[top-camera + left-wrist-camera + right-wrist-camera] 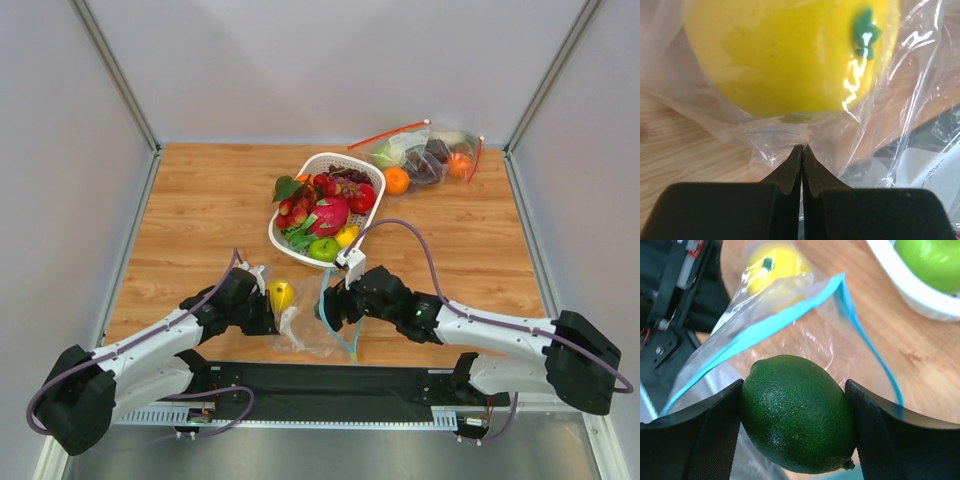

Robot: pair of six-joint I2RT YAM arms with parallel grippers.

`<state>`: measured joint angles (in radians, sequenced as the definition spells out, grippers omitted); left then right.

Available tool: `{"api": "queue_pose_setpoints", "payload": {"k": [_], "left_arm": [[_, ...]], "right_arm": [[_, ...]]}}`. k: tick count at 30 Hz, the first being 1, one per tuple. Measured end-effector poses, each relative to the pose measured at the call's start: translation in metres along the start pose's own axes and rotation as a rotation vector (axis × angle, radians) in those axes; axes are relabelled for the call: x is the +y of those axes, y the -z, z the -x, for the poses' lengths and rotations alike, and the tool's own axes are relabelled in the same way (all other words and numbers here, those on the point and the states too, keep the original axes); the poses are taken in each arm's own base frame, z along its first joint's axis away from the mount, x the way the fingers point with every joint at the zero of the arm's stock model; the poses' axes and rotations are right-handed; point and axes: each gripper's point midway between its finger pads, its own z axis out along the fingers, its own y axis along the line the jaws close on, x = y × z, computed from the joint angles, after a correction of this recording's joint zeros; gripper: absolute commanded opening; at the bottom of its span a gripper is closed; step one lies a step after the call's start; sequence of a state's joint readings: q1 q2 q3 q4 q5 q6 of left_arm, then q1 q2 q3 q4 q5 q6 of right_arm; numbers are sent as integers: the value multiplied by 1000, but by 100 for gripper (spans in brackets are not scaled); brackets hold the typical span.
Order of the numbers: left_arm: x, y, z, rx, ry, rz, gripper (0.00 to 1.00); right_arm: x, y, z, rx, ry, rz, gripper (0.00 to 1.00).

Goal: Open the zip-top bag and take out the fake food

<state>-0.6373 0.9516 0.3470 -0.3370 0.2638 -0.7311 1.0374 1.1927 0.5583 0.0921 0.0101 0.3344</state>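
Observation:
The clear zip-top bag (315, 330) with a teal zip strip (765, 327) lies open at the table's near edge. A yellow lemon (282, 294) sits inside it, filling the left wrist view (790, 55). My left gripper (266, 310) is shut, pinching the bag's plastic (765, 145) just below the lemon. My right gripper (327, 305) is shut on a dark green fruit (797, 412), held over the bag's open mouth.
A white basket (300, 245) behind the bag holds strawberries, a pink dragon fruit, grapes and a green apple (932, 262). An orange (396, 180) and a second clear bag with a red-orange strip (425, 155) lie at the back right.

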Motion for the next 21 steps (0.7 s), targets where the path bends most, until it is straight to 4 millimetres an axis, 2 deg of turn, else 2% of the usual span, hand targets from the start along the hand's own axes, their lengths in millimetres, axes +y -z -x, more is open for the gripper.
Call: {"api": "queue_pose_setpoints", "payload": {"k": [5,14,18,21], "left_arm": [[6,-6,3,-7,18,34,0],[10,-13,10,-34,41,60,0],[11,-13,11,-37,41,64,0],[12,-13,9,-38,41,67,0]], "right_arm": [[8,28,-10,72,17,46,23],[40,82,5,129,75,201,22],[39,101,29,109,113,173,22],[33,111,71,13,124,114,22]]}}
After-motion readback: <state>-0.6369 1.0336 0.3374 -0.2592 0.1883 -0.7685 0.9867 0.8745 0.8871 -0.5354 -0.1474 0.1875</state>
